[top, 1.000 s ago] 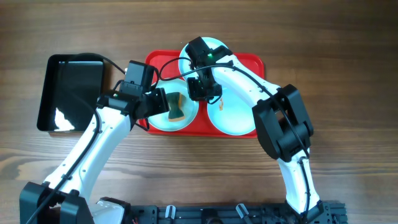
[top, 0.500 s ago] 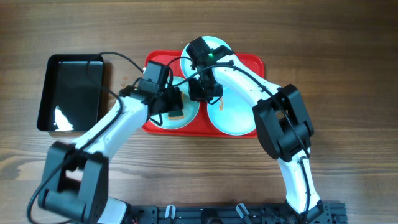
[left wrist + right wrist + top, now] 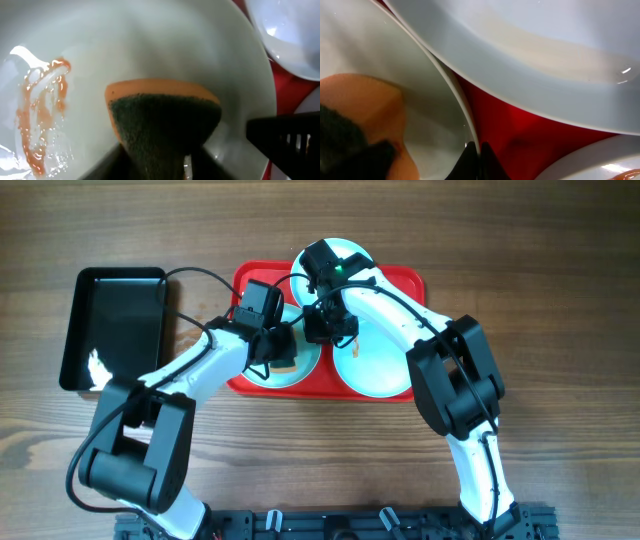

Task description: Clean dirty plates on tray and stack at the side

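The red tray [image 3: 418, 282] holds three pale plates: a left plate [image 3: 303, 376], a right plate [image 3: 378, 368] with an orange smear, and a back plate [image 3: 345, 256]. My left gripper [image 3: 281, 348] is closing on an orange sponge with a green scouring face [image 3: 165, 117] that lies on the left plate [image 3: 125, 45]. An orange-red sauce smear [image 3: 42, 115] lies on that plate left of the sponge. My right gripper [image 3: 322, 330] is shut on the left plate's rim [image 3: 462, 112], its fingertips [image 3: 479, 150] pinching the edge over the red tray [image 3: 520, 130].
A black rectangular tray [image 3: 115, 325] sits on the wooden table left of the red tray. The left arm's cable loops over the table between the two trays. The back plate [image 3: 545, 45] overhangs close above the right gripper.
My left gripper has moved right and down to the sponge on the left plate, and the arm has swung in closer to the tray. The right gripper has stayed on the plate's rim.
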Tool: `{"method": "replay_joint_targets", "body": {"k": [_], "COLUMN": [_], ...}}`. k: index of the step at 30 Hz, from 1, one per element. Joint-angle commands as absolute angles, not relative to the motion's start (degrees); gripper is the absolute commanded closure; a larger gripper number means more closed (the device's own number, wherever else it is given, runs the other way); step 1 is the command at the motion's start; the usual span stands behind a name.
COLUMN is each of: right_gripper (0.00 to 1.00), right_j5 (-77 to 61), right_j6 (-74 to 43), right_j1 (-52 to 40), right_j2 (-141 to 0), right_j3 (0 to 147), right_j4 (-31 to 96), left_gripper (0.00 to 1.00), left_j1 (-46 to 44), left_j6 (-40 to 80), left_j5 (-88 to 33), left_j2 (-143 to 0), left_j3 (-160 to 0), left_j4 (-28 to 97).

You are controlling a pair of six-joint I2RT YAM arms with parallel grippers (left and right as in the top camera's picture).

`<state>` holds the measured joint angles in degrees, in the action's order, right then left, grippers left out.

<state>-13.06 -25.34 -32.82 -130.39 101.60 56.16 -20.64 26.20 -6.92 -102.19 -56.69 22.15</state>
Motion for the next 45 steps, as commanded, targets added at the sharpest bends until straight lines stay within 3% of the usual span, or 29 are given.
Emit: {"method": "replay_joint_targets", "body": {"k": [1, 3, 6, 12, 18, 27, 31, 36, 45], "right_gripper": [0.96, 0.96, 0.96, 0.96, 0.96, 0.96, 0.96, 0.96, 0.96], "right_j5": [-13.5, -13.5, -13.5, -13.5, -13.5, -13.5, -13.5, -13.5, -13.5], "right_j6": [-25.5, -25.5, -25.5, -25.6, -25.6, -25.5, -25.5, -25.5, -25.5], "right_j1": [-33.0, -33.0, -33.0, -33.0, -33.0, -33.0, -33.0, -33.0, -33.1], "right_j2": [-131.7, -131.7, -131.7, -131.7, -131.7, -131.7, -131.7, -131.7, -131.7], "right_j3": [101.1, 101.1, 101.1, 101.1, 101.1, 101.1, 101.1, 101.1, 101.1], "right_j4": [56.4, 56.4, 56.4, 56.2, 56.5, 56.7, 56.7, 56.8, 56.8], "left_gripper": [0.79, 0.83, 0.96, 0.96, 0.96, 0.96, 0.96, 0.96, 0.96], "left_j1": [-20.8, -20.8, -20.8, -21.4, -21.1, -19.2, -17.0, -17.9, -20.1], "left_j6": [25.7, 25.7, 25.7, 25.7, 25.7, 22.1, 18.4, 18.4, 19.8], "left_j5": [-7.4, -7.5, -7.5, -9.4, -9.3, 19.7, 23.9, 22.5, -1.5], "left_j2": [-103.1, -103.1, -102.4, -98.3, -103.1, -105.6, -105.3, -101.1, -96.5], "left_j3": [-56.2, -56.3, -56.3, -56.3, -56.2, -56.2, -56.3, -58.5, -59.1], "left_j4": [21.2, 21.1, 21.5, 21.6, 21.2, 26.2, 26.4, 26.6, 24.9]}}
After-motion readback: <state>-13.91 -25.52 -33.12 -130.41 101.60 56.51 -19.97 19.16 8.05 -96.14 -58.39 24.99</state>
